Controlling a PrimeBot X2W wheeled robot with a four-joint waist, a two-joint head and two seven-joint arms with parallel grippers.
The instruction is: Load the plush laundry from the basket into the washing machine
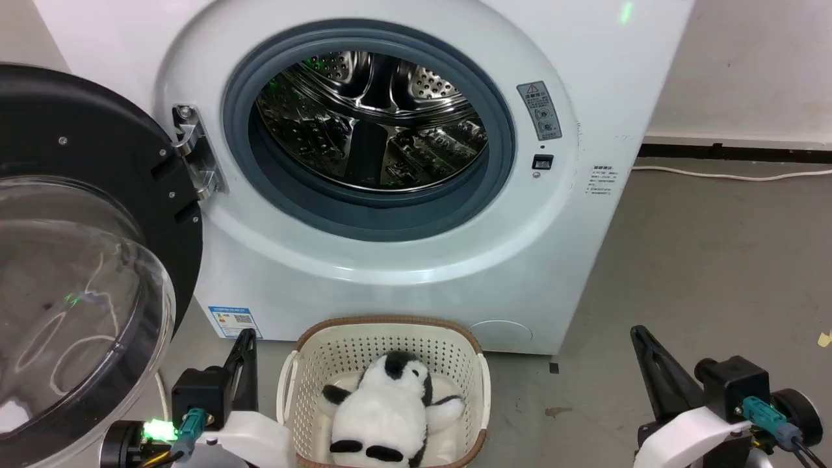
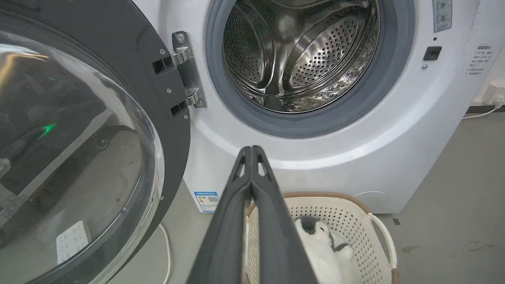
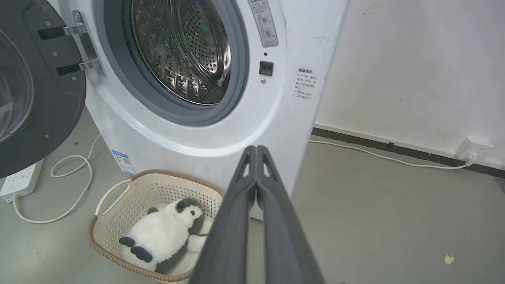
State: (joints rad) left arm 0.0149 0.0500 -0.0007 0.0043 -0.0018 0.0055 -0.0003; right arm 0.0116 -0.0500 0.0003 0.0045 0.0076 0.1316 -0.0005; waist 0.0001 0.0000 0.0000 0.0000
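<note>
The plush laundry (image 1: 387,409), a fluffy white penguin toy with black head and feet, lies in the cream basket (image 1: 455,364) on the floor just before the washing machine (image 1: 572,214). The machine's round door (image 1: 97,195) is swung wide to the left, baring the steel drum (image 1: 370,123). My left gripper (image 1: 247,338) is shut and empty, left of the basket. To the basket's right, my right gripper (image 1: 640,335) is likewise shut and empty. The left wrist view shows the toy (image 2: 319,244) partly behind the shut fingers (image 2: 252,189). In the right wrist view the toy (image 3: 165,232) is in the basket (image 3: 130,201) left of that gripper (image 3: 256,152).
A white power strip (image 3: 19,181) and its looping cord (image 3: 75,185) lie on the floor under the open door. A white cable (image 3: 378,156) runs along the wall to a socket (image 3: 475,150). Bare grey floor (image 1: 715,273) stretches right of the machine.
</note>
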